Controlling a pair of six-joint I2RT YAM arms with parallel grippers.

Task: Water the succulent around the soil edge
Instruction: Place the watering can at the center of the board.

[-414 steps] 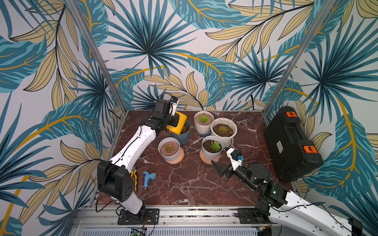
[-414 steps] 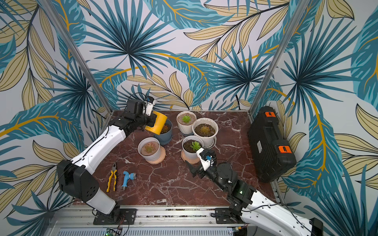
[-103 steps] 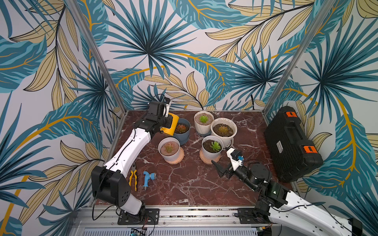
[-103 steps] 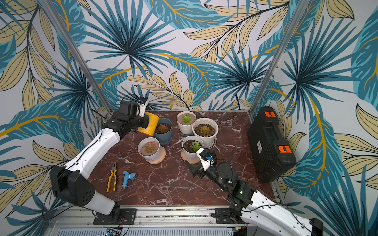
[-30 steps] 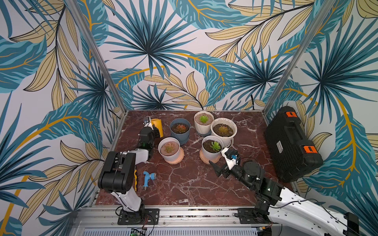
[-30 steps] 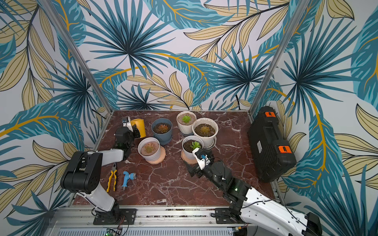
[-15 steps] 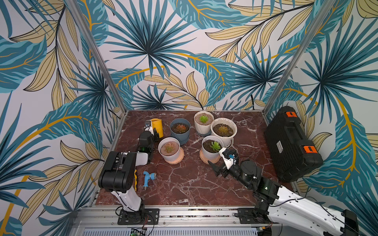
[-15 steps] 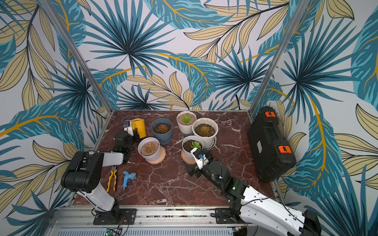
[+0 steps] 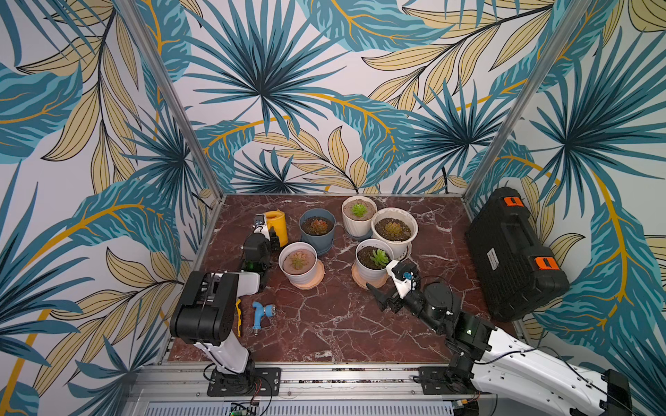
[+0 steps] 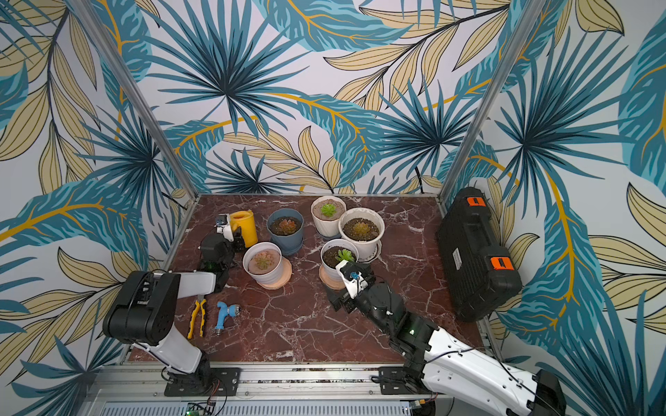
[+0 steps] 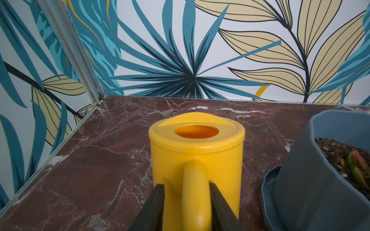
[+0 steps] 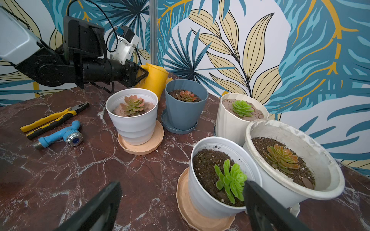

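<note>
The yellow watering can (image 9: 277, 225) (image 10: 245, 225) (image 11: 196, 152) is held upright over the marble table at the back left. My left gripper (image 9: 272, 239) (image 10: 239, 239) (image 11: 186, 186) is shut on its handle, one finger on each side. Just right of the can, a reddish succulent (image 9: 318, 226) (image 10: 287, 225) (image 12: 186, 96) grows in dark soil in a blue-grey pot (image 11: 312, 160). My right gripper (image 9: 382, 288) (image 12: 182, 186) hangs open and empty low in front of a white pot with a green succulent (image 12: 230, 180).
A white pot on a tan saucer (image 9: 299, 263), a ribbed cream pot (image 9: 358, 212) and a large white pot (image 9: 394, 228) crowd the middle. Yellow-handled pliers (image 10: 197, 317) and a blue hose nozzle (image 10: 223, 315) lie front left. A black case (image 9: 515, 252) stands at the right edge.
Seconds ago the left arm held the can up beside the blue-grey pot; it now hangs farther left over the table with the arm folded low. My right gripper has crept slightly toward the front white pot.
</note>
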